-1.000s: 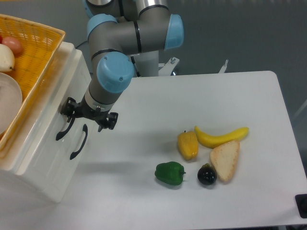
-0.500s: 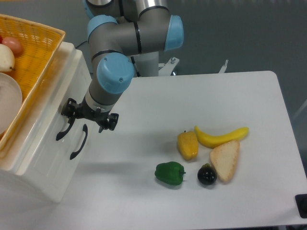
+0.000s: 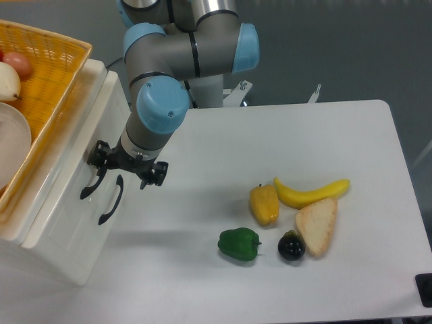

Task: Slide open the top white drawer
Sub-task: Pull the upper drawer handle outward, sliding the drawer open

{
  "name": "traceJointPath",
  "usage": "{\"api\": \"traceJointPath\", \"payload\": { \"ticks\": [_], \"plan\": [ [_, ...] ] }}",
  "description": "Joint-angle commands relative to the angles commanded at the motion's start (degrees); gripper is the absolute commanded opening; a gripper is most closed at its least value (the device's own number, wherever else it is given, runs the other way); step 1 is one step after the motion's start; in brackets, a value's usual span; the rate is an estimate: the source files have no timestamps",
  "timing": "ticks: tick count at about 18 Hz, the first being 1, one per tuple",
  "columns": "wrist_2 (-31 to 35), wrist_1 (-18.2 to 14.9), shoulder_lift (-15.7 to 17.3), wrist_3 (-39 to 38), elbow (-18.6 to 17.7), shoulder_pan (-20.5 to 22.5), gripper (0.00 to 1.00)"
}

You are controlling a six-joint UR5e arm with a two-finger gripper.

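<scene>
The end effector (image 3: 101,164), seemingly hooked on the top white drawer (image 3: 71,145)'s handle, edges outward, starting the pull.

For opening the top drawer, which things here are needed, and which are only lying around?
Needed: top white drawer, its black handle, gripper.

Lying around: lower drawer, yellow basket, banana, bread slice, green pepper, yellow pepper, dark round fruit.
</scene>
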Motion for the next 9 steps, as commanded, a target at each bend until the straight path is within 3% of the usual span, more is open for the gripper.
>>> {"api": "traceJointPath", "payload": {
  "ticks": [9],
  "plan": [
    [0.0,0.1,-0.4,1.5,0.4,0.4,1.00]
  ]
}}
